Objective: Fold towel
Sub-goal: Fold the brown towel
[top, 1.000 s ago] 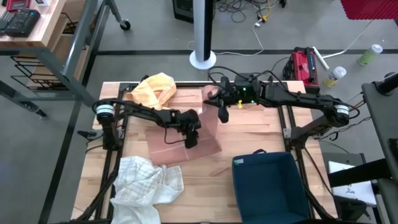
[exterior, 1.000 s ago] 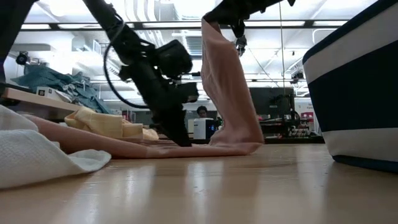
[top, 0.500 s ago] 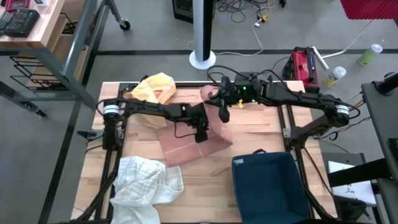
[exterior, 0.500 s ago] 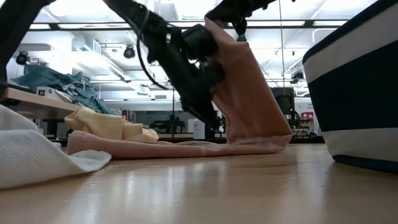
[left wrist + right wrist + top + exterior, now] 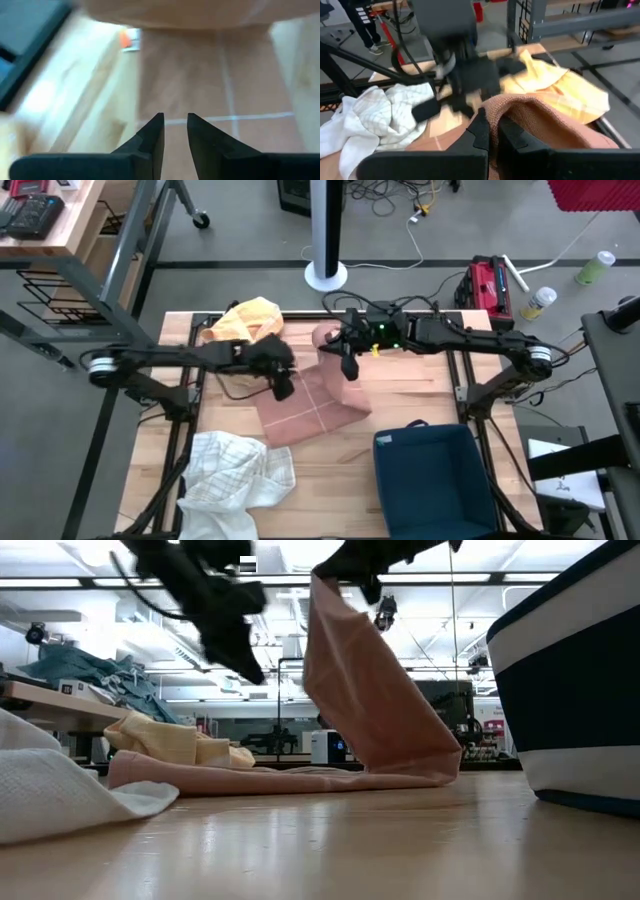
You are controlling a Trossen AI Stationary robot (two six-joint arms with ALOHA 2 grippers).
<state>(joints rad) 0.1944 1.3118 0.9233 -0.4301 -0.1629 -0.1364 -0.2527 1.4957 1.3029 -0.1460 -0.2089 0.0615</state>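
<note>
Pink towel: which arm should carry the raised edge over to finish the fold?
The right. Its hand is already shut on the pink towel, holding one edge up off the table. The left hand is empty, above the towel's left side.

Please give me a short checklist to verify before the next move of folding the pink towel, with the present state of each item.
1. Right hand shut on the raised edge of the pink cloth towel: ok.
2. Left hand off the towel, empty, fingers a little apart: ok.
3. Lower part of the towel flat on the wooden table: ok.
4. Crumpled yellow cloth not under the fold: cannot tell, it touches the towel's far edge.
5. White checked cloth and dark blue fabric bin apart from the towel: ok.
</note>
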